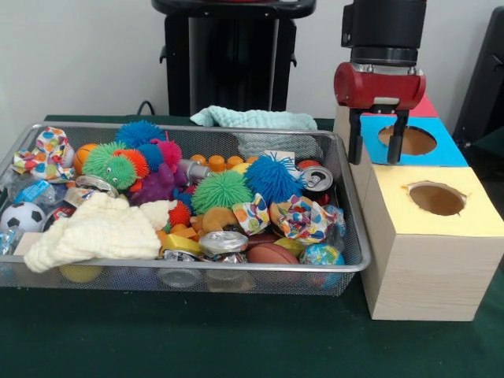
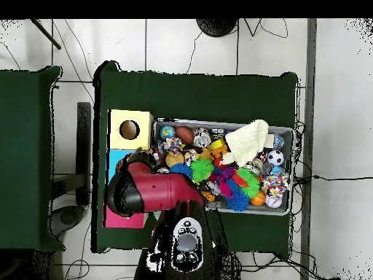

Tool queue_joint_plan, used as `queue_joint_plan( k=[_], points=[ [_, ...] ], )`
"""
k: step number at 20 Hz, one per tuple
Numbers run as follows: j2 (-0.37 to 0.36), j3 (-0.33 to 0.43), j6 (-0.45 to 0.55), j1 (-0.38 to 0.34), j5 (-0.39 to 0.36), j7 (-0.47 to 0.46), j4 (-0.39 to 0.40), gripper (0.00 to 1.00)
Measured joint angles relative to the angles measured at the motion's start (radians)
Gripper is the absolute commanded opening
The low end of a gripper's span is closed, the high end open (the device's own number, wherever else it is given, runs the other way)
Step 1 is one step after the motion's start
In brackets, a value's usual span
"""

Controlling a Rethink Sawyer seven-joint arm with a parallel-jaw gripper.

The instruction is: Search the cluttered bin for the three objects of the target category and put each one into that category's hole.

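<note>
Gripper (image 1: 378,135) is held open and empty over blue box (image 1: 441,150) | bin (image 1: 350,260) at table centre is unsearched | one item should be gripped squarely.

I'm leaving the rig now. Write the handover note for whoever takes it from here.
Claw: open, holding nothing, hanging above the blue-topped box, just beside its hole.
Bin: packed with spiky rubber balls, crushed cans, small sports balls, patterned cloth bows and a cream knit cloth. A mint cloth lies behind the bin's far rim.
Boxes: yellow-topped box nearest the camera, blue one behind it, a pink or red top behind that, mostly hidden by the arm.
Done: cannot tell; nothing shows in the holes.
Left: pick the target-category items from the bin and drop each through the matching hole.
</note>
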Motion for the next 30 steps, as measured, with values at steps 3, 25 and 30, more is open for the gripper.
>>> queue_joint_plan(
  k=[3,25,30],
  points=[
    [0.002,-0.005,0.0,0.005,0.0,0.0,-0.001,1.0],
    [-0.003,-0.041,0.038,-0.057,0.0,0.0,-0.003,1.0],
    [0.01,-0.042,0.038,-0.084,-0.004,0.0,-0.013,1.0]
  ],
)
